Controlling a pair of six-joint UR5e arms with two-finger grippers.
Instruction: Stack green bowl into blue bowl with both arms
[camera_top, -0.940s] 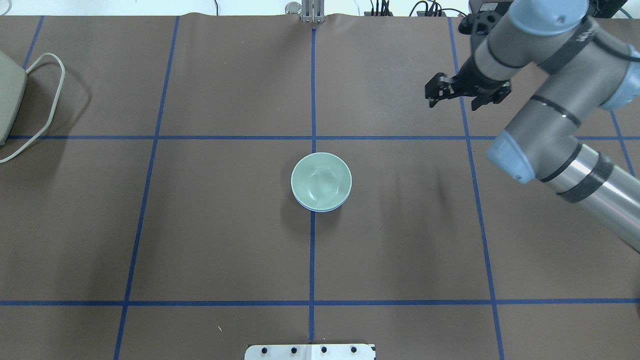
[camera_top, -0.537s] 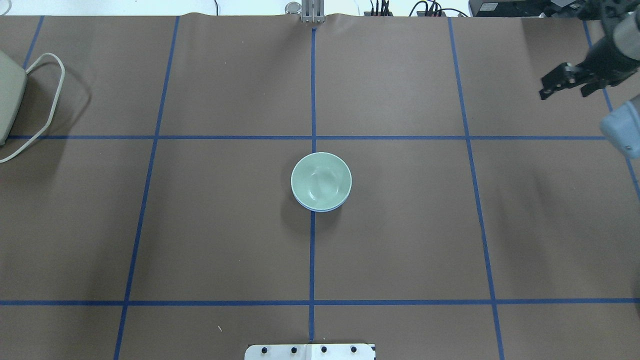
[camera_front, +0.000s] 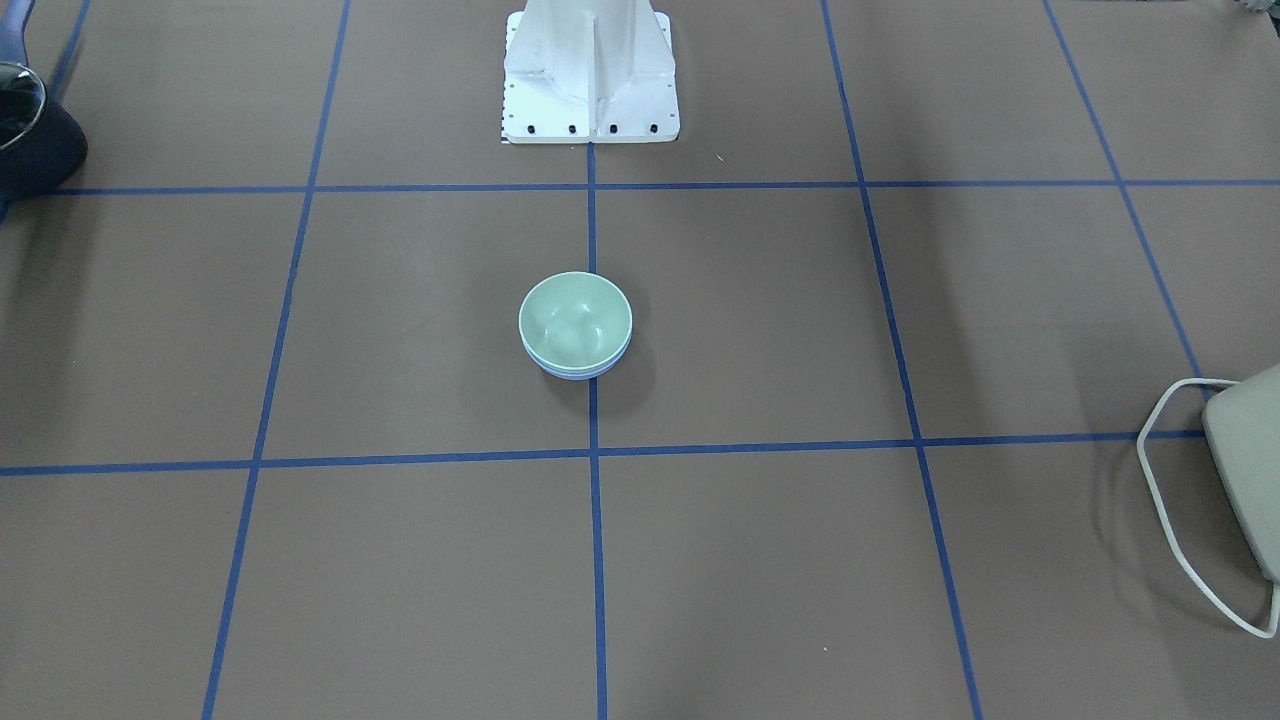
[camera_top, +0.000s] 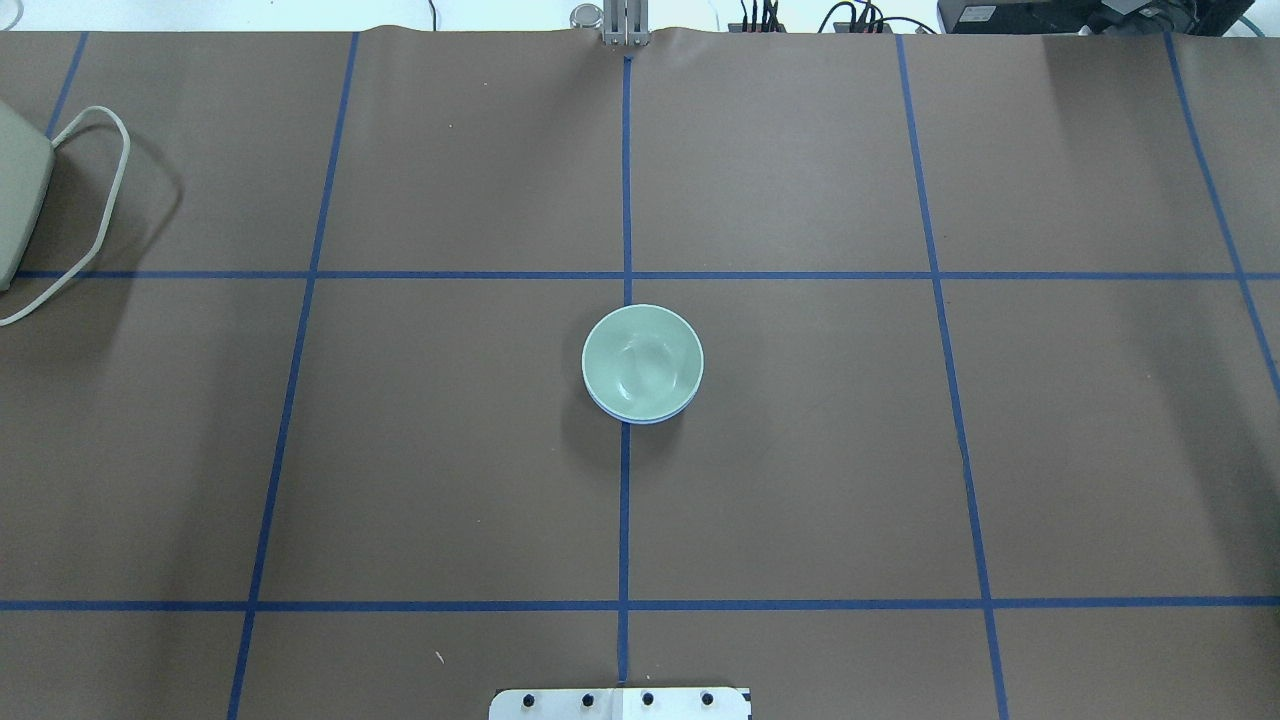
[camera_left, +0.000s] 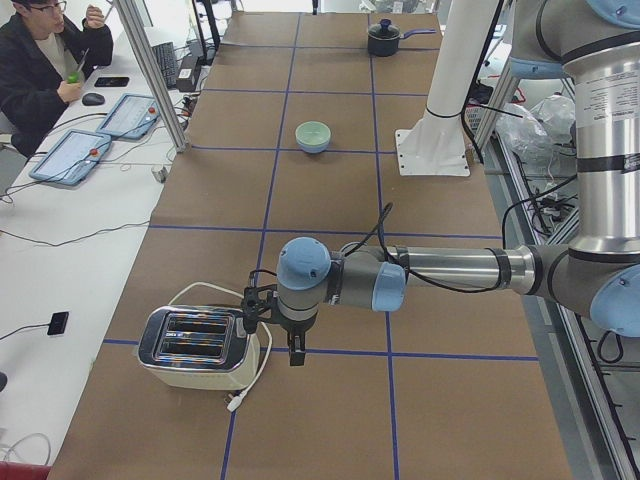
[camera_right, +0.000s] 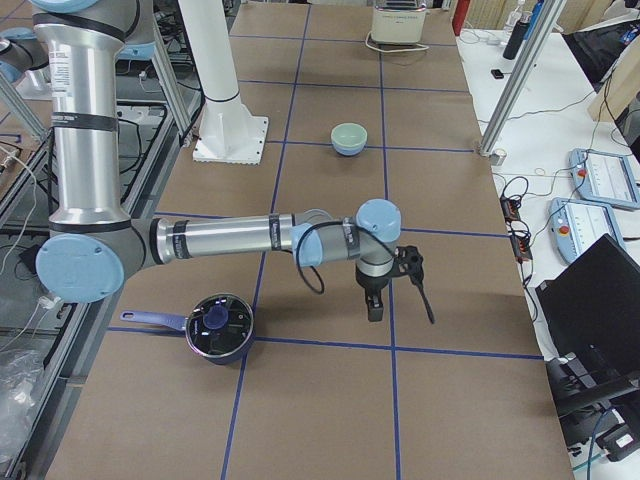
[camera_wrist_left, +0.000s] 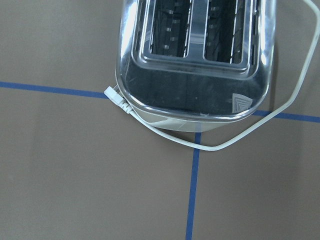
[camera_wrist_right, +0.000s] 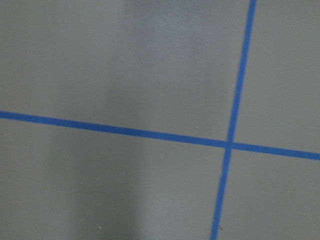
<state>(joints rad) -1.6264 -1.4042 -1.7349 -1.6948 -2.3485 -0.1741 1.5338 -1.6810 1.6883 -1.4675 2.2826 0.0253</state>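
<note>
Facing the robot, you see the green bowl (camera_front: 575, 318) seated inside the blue bowl (camera_front: 577, 373), of which only a thin crescent of rim shows on the near side; the pair sits mid-tabletop (camera_front: 800, 560) on the central line of blue tape (camera_front: 597, 520). I judge the stacking done, so your next move calls for little beyond confirming that the nest sits level. From overhead it reads the same, and no arm is in that view. From the left end, the bowls lie far off, while the left pincer (camera_left: 297, 348) hangs just beside the toaster (camera_left: 195, 348); you cannot tell from here whether it is released or clenched. From the right end, the right pincer (camera_right: 395, 290) hangs over bare tabletop near a saucepan (camera_right: 218, 328), and its state cannot be told either. The left wrist camera looks down on the toaster's slots and its cord (camera_wrist_left: 240, 135). It shows a small triangular mark at one corner (too faint to read). The right wrist camera shows only crossed tape. No legible writing appears anywhere.
</note>
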